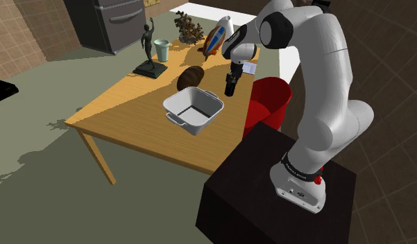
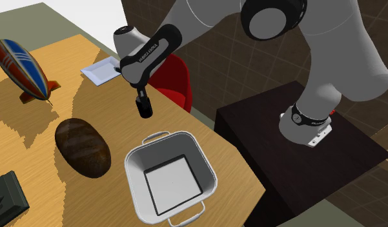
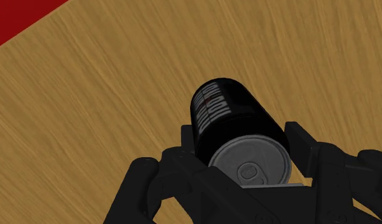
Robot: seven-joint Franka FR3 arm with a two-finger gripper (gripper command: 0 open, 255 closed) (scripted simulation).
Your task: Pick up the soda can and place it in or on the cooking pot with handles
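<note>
A black soda can (image 3: 227,108) with a silver top is clasped between my gripper's (image 3: 243,137) two black fingers over the wooden table (image 1: 130,121). In the shoulder view the gripper (image 1: 230,84) hangs straight down with the can (image 1: 230,89) in it, near the table's edge by the stand. The grey square cooking pot (image 1: 177,101) with two loop handles stands on the table just beside it. In the second exterior view the can (image 2: 144,107) sits a short way beyond the pot's (image 2: 135,157) far handle. I cannot tell whether the can still touches the table.
A dark bread loaf (image 2: 82,146) lies next to the pot. A red bin (image 1: 270,102) stands on the floor by the table's edge, close to the arm. Farther back stand a striped blimp model (image 1: 217,38), a white tray (image 2: 102,69), a statue (image 1: 150,48) and a green cup (image 1: 162,50).
</note>
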